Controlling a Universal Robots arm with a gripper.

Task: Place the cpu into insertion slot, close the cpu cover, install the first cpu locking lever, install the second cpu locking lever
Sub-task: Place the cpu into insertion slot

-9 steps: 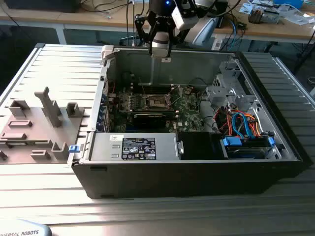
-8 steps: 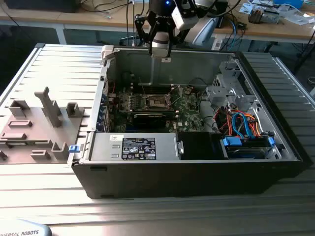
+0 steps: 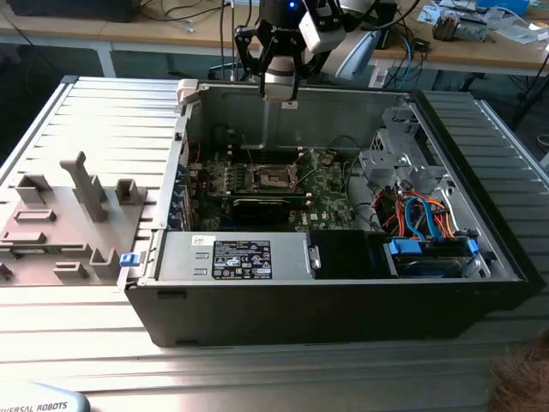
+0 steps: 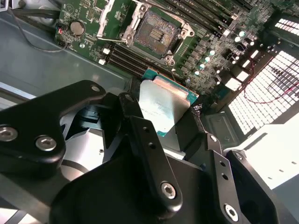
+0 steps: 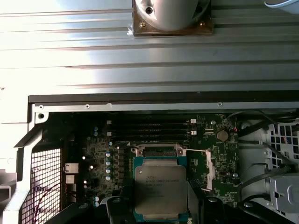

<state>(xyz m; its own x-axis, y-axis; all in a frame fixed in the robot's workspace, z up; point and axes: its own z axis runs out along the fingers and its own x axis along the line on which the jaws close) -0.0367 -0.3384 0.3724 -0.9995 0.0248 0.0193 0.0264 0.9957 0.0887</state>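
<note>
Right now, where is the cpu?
The cpu is held in the gripper, at the far rim of the computer case in the exterior view, above the green board and not yet in the open socket.

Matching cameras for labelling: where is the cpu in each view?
Exterior view: cpu, tiny, under the gripper by the far case wall.
Second wrist view: cpu between the fingers, insertion slot beyond.
First wrist view: cpu overlapping the insertion slot.
Shared landmark: insertion slot.
</note>
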